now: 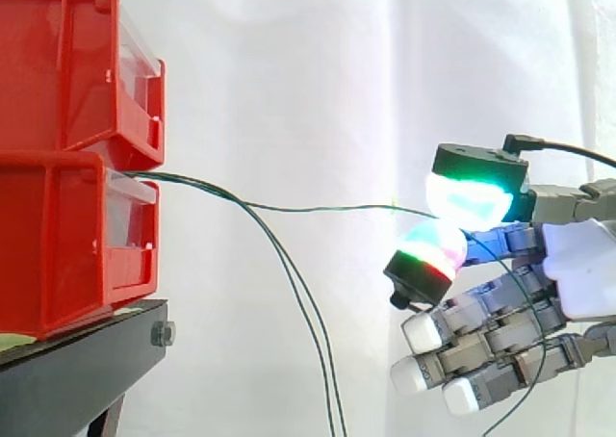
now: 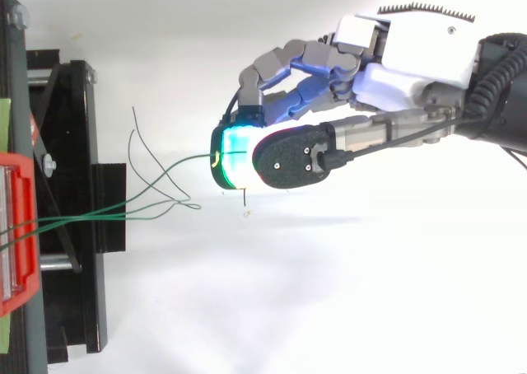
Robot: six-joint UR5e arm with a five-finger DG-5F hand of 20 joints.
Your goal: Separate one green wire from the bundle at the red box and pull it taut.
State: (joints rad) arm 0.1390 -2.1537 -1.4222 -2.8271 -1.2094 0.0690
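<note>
One green wire [image 1: 318,207] comes out between the two stacked red boxes [image 1: 67,244] and runs almost straight away from them to the hand [image 1: 500,321]. There it is pinched between two glowing pads [image 1: 472,196], and the remaining fingers are loosely curled beneath. The other wires [image 1: 303,312] hang down near the boxes, beside the black stand [image 1: 67,379].

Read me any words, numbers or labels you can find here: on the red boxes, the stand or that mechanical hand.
No text can be read.
The red bins, the black stand and the hand, whose fingers pinch the green wire, show no legible print.
The pale green strip at the stand's edge is too blurred to tell.
</note>
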